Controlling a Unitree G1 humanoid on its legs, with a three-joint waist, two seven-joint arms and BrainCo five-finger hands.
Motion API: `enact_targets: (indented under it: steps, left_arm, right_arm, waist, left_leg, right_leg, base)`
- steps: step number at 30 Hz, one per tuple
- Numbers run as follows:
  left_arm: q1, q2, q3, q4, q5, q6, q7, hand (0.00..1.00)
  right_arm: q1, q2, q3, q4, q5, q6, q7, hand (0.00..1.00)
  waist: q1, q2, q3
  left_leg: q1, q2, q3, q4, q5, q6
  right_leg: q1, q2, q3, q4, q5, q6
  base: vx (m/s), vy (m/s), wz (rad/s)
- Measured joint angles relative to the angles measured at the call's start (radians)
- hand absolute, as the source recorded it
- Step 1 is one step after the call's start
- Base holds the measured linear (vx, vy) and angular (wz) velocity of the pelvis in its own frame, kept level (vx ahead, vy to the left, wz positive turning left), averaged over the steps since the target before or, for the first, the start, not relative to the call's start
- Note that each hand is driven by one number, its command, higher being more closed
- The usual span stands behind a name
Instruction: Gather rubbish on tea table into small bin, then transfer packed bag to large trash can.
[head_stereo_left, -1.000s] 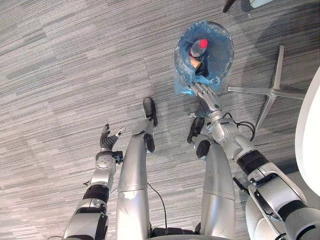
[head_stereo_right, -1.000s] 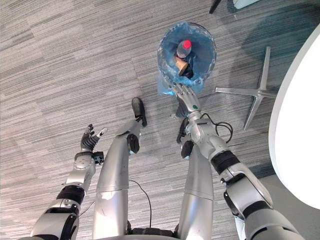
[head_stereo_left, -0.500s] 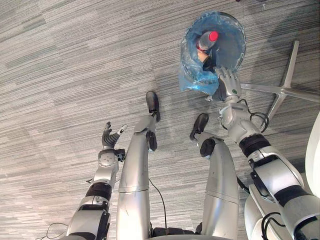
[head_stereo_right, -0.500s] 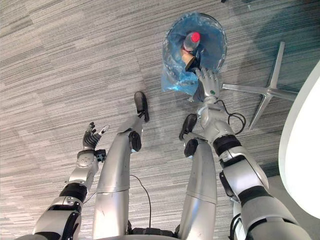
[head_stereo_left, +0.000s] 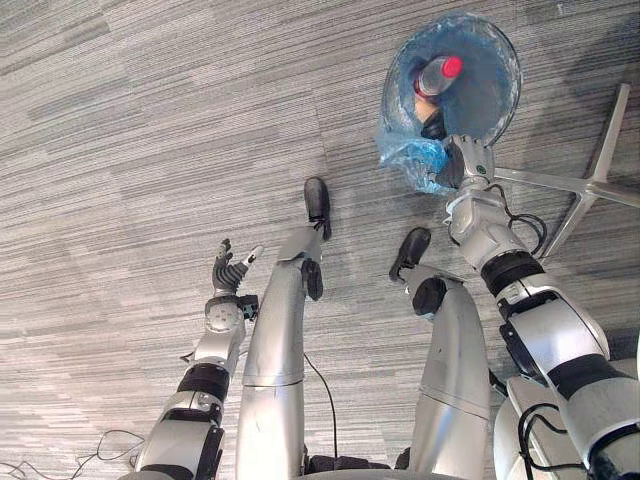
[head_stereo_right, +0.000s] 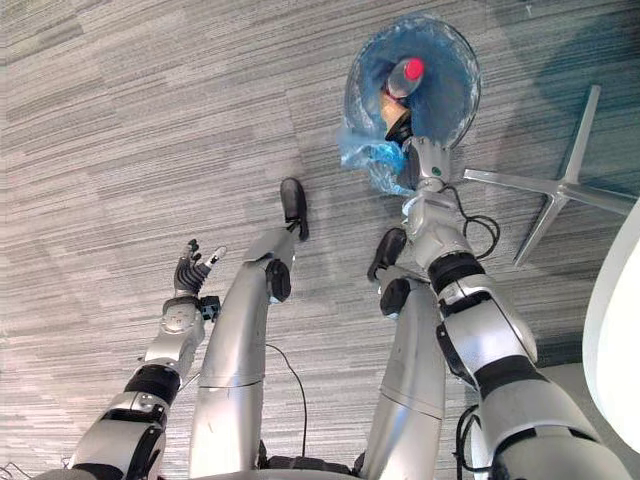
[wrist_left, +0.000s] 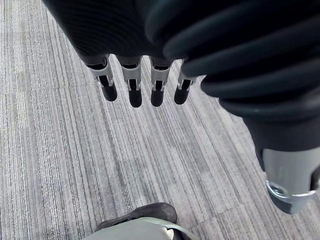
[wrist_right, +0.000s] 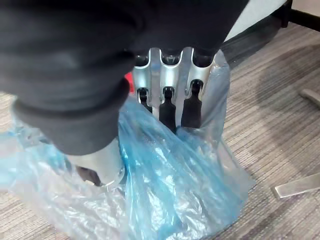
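Eye views, small bin (head_stereo_left: 514, 70): upper right of the frame, round, standing on grey striped carpet (head_stereo_left: 130, 150), seen from above.
Eye views, blue bag (head_stereo_left: 408, 160): lining the small bin, spare film bunched over the lower-left part of the rim.
Eye views, bottle (head_stereo_left: 437, 73): red-capped, inside the blue bag, with a tan scrap (head_stereo_left: 428, 100) and something dark just below it.
Eye views, right hand (head_stereo_left: 470, 160): at the lower edge of the small bin, touching the bunched film, arm running in from the lower right.
Eye views, left hand (head_stereo_left: 228, 272): lower left of centre, over bare carpet, well apart from the small bin, released.
Eye views, table base (head_stereo_left: 590, 185): silver star legs at the right edge, just beside the small bin.
Left wrist view, left hand: fingers (wrist_left: 130, 90) nearly straight in a row near the top, thumb (wrist_left: 290, 182) apart at lower right, carpet beyond, palm empty.
Right wrist view, right hand: closing; fingers (wrist_right: 167, 107) nearly straight at centre, dark tips laid against the blue bag; thumb (wrist_right: 95, 172) apart at lower left, a fold of film bulging between.
Right wrist view, blue bag: crumpled, spreading across the lower half of the frame; a bit of red glimpsed behind the fingers, left of centre.
Right wrist view, table base: one silver leg at the lower right edge, flat on the carpet.
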Motion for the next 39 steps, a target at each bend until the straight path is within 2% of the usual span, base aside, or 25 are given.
enact_targets:
  steps: [10,13,22,26,28,33,37,39]
  left_arm:
    - [0.000,0.000,0.000,0.000,-0.005,0.001,0.000,0.00]
    - [0.000,0.000,0.003,0.000,-0.011,0.004,0.000,0.00]
    - [0.008,-0.011,0.037,-0.002,-0.009,0.027,-0.002,0.00]
    - [0.038,-0.022,0.043,-0.042,0.008,0.042,-0.014,0.00]
    - [0.060,-0.035,0.042,-0.049,0.022,0.045,-0.024,0.00]
    - [0.139,-0.076,-0.024,-0.083,0.061,0.049,-0.046,0.00]
    - [0.205,-0.094,-0.027,-0.079,0.065,0.066,-0.047,0.00]
    - [0.271,-0.100,-0.038,-0.076,0.085,0.073,-0.050,0.00]
  right_arm:
    - [0.004,0.000,-0.009,-0.004,0.070,-0.015,-0.002,1.00]
    - [0.019,0.000,-0.024,-0.051,0.107,-0.016,-0.005,1.00]
    - [0.213,0.088,-0.117,-0.409,0.205,-0.020,-0.032,1.00]
    - [0.347,0.159,-0.161,-0.592,0.225,-0.021,-0.058,1.00]
    - [0.409,0.189,-0.162,-0.659,0.235,-0.023,-0.063,1.00]
    - [0.623,0.235,-0.140,-0.885,0.241,-0.059,-0.068,1.00]
    - [0.740,0.254,-0.118,-0.977,0.241,-0.079,-0.051,1.00]
    - [0.835,0.266,-0.116,-1.022,0.241,-0.089,-0.034,1.00]
  waist:
    - [0.000,0.000,0.000]
    - [-0.001,0.000,0.000]
    - [-0.006,0.000,0.000]
    - [-0.016,-0.001,0.000]
    - [-0.031,-0.001,0.000]
    - [-0.050,-0.003,-0.002]
    - [-0.055,-0.003,-0.004]
    - [-0.055,-0.006,-0.055]
  left_leg:
    - [0.000,0.000,-0.001,0.008,0.000,0.000]
    - [0.000,0.001,-0.001,0.017,0.000,0.000]
    - [0.041,0.015,-0.015,0.035,-0.006,0.007]
    - [0.141,0.018,0.005,0.004,-0.009,0.010]
    - [0.199,0.018,0.012,-0.019,-0.008,0.010]
    - [0.397,0.018,0.031,-0.088,-0.009,0.008]
    - [0.551,0.011,0.043,-0.153,-0.008,0.001]
    - [0.640,0.000,0.045,-0.206,-0.007,-0.003]
  right_leg:
    - [0.000,-0.001,0.001,0.008,0.000,0.000]
    - [0.002,-0.001,0.001,0.009,0.000,0.000]
    - [0.058,0.010,-0.011,0.013,-0.001,-0.002]
    - [0.146,0.011,-0.005,-0.008,-0.009,-0.001]
    - [0.206,0.012,-0.010,-0.035,-0.007,0.003]
    - [0.404,0.028,-0.006,-0.126,0.006,0.011]
    - [0.555,0.035,-0.007,-0.199,0.013,0.019]
    - [0.643,0.037,-0.014,-0.255,0.016,0.023]
  base:
    - [-0.06,0.011,0.00]
    - [-0.04,0.010,-0.01]
    - [-0.06,0.004,-0.03]
    - [-0.08,-0.033,0.00]
    - [-0.06,-0.039,-0.01]
    - [-0.01,-0.059,-0.09]
    - [0.08,-0.069,-0.06]
    - [0.14,-0.073,0.03]
